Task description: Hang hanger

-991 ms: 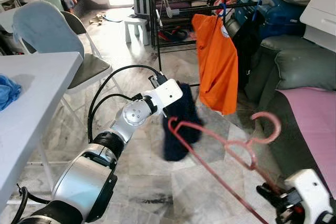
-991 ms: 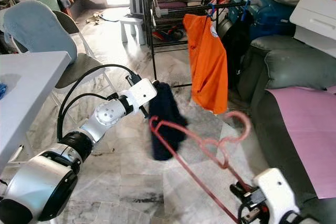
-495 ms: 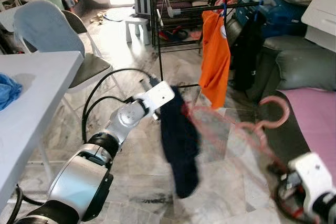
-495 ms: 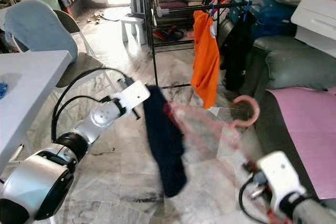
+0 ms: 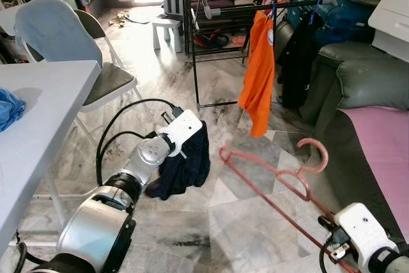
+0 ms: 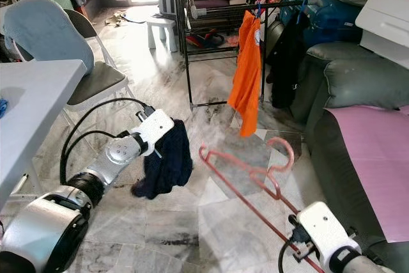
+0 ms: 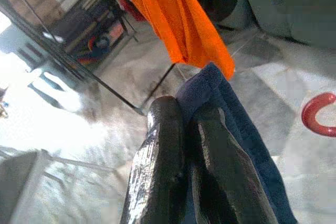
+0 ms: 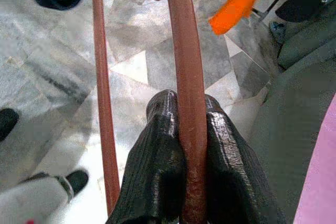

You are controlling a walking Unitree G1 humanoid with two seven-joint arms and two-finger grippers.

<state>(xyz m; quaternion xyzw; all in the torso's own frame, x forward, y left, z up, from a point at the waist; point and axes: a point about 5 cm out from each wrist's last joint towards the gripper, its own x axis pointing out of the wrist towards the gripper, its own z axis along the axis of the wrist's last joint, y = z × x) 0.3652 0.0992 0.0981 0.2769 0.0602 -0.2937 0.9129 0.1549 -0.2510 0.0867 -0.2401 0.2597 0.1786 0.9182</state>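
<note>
Marble floor tiles [image 5: 243,222] are spreading under a black metal drying rack [image 5: 211,4] where an orange shirt [image 5: 259,75] is hanging. My left gripper [image 7: 184,124] is pinching a dark navy cloth [image 5: 182,164], fingers together on it. My right gripper [image 8: 181,114] is clamping the pink plastic hanger [image 5: 281,177], held low beside the grey sofa [image 5: 364,87]. I am reading no writing anywhere.

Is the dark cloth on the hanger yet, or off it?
Off it. The dark cloth hangs bunched from the shut left claw, apart from the pink hanger, which the right claw grips bare.
</note>
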